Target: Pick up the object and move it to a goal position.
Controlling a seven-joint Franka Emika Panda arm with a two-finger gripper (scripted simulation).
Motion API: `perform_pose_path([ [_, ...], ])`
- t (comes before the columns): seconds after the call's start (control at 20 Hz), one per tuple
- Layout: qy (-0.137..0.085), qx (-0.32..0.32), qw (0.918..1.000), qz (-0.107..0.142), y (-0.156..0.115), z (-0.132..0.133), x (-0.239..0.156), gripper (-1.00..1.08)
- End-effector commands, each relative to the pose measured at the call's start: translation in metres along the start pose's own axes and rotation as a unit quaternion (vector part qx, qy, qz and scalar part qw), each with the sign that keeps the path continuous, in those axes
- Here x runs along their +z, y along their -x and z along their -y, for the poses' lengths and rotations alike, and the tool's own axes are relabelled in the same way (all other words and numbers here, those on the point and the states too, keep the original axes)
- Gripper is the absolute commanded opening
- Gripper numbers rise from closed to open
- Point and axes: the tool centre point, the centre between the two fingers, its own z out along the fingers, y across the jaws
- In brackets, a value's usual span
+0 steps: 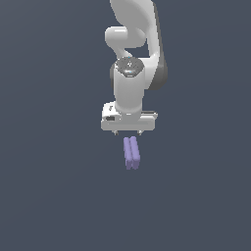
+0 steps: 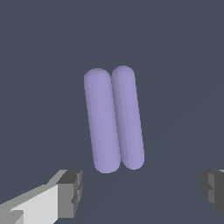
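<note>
One purple block (image 2: 113, 119) lying free, white pincer (image 1: 127, 132) spread wide, no writing readable

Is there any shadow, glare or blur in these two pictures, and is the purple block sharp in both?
Exterior view: flat, even light, no shadow under the purple block, a soft highlight on the arm's wrist; all sharp. Wrist view: the block is sharp with gentle shading along its rounded bars, no glare; the open gripper is cut by the frame edge.

A plain, dark slate-blue floor (image 1: 54, 196) spreads flat beneath the jaws and out past them on every side. It is even in colour, unmarked, with no edge or seam showing anywhere I look.
</note>
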Motion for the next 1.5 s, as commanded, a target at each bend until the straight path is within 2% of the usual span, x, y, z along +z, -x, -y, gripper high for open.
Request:
perform_pose_path([
  [0.0, 0.000, 0.000, 1.0000, 0.000, 0.000, 0.000, 0.000, 1.00],
  [0.45, 0.010, -0.029, 0.9995, 0.000, -0.006, 0.014, -0.006, 1.00],
  [0.8, 0.008, -0.031, 0.9995, 0.000, -0.009, 0.014, -0.003, 1.00],
  [1.45, -0.001, -0.060, 0.9982, 0.000, -0.037, 0.017, 0.023, 1.00],
])
